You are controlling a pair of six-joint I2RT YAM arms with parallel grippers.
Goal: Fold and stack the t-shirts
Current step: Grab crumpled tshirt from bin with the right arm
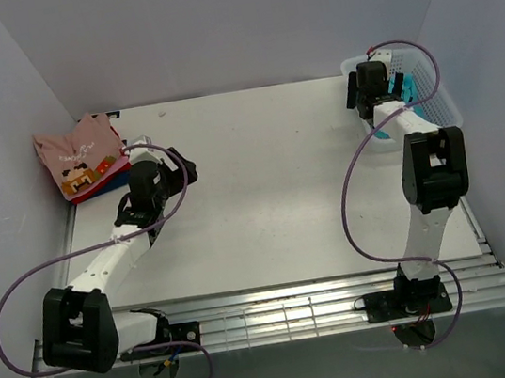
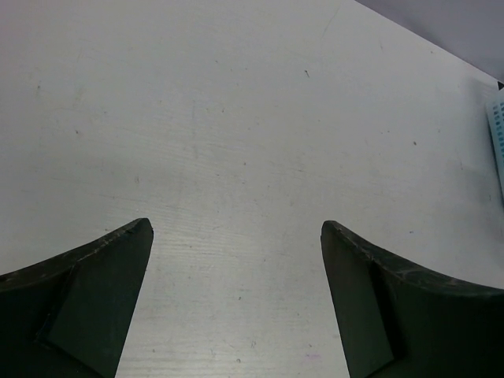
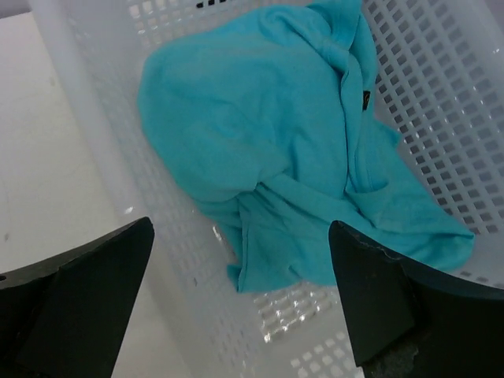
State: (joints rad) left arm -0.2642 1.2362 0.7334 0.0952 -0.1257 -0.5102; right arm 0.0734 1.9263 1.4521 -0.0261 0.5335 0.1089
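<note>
At upper left of the top view, the folded shirts [image 1: 82,159] lay stacked on the worktop [image 1: 270,177]. The left arm [image 1: 119,247] angled up from lower left, ending just right of them. Its wrist view showed the left fingers [image 2: 118,260] spread wide over bare worktop. At upper right, the right arm [image 1: 427,182] reached over the basket [image 1: 435,76]. Its wrist view showed the right fingers [image 3: 118,260] wide apart above the crumpled teal shirt [image 3: 260,142] inside.

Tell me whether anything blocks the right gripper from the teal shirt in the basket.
Nothing visible does. The right gripper hangs open above the teal t-shirt, crumpled in the white basket; the walls ring it, the top is open.
</note>
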